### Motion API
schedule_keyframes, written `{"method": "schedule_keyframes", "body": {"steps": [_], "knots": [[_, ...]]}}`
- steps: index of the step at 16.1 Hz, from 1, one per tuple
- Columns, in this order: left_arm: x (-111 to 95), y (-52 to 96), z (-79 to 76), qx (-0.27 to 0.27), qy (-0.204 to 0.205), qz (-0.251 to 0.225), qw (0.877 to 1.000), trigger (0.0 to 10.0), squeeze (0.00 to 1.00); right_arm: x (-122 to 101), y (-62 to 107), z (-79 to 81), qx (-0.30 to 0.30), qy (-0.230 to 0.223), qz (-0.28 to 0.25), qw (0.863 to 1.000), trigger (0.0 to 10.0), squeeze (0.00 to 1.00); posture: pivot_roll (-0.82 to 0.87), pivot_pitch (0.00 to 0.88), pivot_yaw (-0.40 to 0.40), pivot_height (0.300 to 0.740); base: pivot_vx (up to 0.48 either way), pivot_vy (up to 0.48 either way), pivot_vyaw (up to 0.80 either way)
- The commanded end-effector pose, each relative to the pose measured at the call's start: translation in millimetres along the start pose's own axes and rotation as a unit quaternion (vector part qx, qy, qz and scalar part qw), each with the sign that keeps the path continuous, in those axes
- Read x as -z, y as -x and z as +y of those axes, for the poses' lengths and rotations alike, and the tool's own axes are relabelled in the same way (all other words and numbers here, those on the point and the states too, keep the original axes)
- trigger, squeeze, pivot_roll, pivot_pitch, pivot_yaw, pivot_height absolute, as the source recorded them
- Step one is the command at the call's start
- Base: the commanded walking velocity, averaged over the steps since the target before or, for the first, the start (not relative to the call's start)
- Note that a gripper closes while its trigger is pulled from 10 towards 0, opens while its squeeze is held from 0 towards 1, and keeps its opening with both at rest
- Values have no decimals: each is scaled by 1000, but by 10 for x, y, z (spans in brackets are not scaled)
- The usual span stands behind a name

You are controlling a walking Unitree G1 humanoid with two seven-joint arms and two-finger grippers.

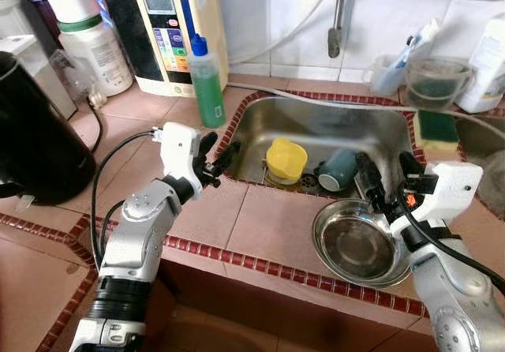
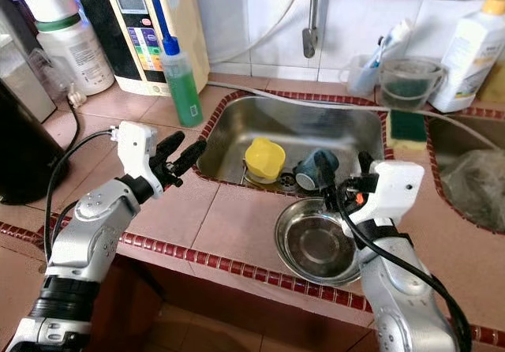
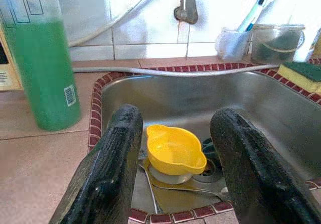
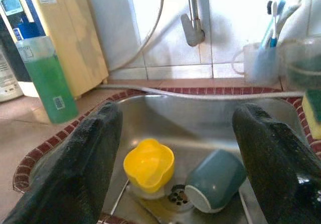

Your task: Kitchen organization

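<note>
- left tool (image 1: 215, 159) hovers at the sink's (image 1: 260, 115) left rim, fingers spread wide, holding nothing.
- right tool (image 1: 388, 180) spread wide, empty, beside the steel bowl (image 1: 355, 245) on the table's front edge.
- yellow cup (image 1: 286, 160) and teal mug (image 1: 337, 170) lie by the drain.

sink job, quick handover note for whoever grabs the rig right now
Left gripper: open, empty, at the sink's left rim.
Right gripper: open, empty, over the front rim beside the steel bowl.
Yellow cup and teal mug, on its side, lie in the sink by the drain. Steel bowl sits on the counter.
Done: nothing gripped yet.
Left: probably clear the cup and mug.
</note>
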State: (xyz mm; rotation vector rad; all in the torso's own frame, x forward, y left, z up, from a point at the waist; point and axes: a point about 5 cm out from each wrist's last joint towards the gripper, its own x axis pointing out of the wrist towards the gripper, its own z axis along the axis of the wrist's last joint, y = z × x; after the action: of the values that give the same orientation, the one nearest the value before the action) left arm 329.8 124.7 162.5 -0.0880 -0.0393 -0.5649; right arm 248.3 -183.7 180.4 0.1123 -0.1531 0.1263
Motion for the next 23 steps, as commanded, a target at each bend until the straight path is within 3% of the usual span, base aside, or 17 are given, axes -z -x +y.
{"method": "schedule_keyframes", "body": {"steps": [1,9,11,13,15,16,21,23], "knots": [[-48,20,4,-2,1,-8,1000,10000,0,-2,-24,15,-5,3,-2,1000,10000,0,-184,7,90,732,0,-480,0],[-59,54,-31,-18,19,-18,999,10000,0,-19,-94,-26,-23,17,-6,1000,10000,0,-172,0,59,732,0,-477,0],[-47,64,-40,-22,52,-13,998,10000,0,-6,-82,-45,-42,29,6,999,10000,0,-167,0,46,732,0,0,0],[-37,88,-46,-16,30,9,999,10000,0,17,-62,-105,-59,42,22,997,10000,0,-164,0,42,732,0,0,0],[-13,131,-81,4,30,38,999,10000,0,47,-36,-192,-70,54,42,995,10000,0,-158,0,34,732,0,0,0],[17,196,-115,28,17,82,996,10000,0,69,-24,-246,-81,57,58,993,10000,0,-156,0,31,732,0,0,0],[-52,447,-414,166,40,122,978,10000,0,255,55,-329,-153,27,129,979,10000,0,-134,0,4,732,0,0,0],[-46,480,-514,187,38,134,972,10000,0,350,36,-384,-163,29,160,973,10000,0,-126,0,-7,732,0,0,0]]}}
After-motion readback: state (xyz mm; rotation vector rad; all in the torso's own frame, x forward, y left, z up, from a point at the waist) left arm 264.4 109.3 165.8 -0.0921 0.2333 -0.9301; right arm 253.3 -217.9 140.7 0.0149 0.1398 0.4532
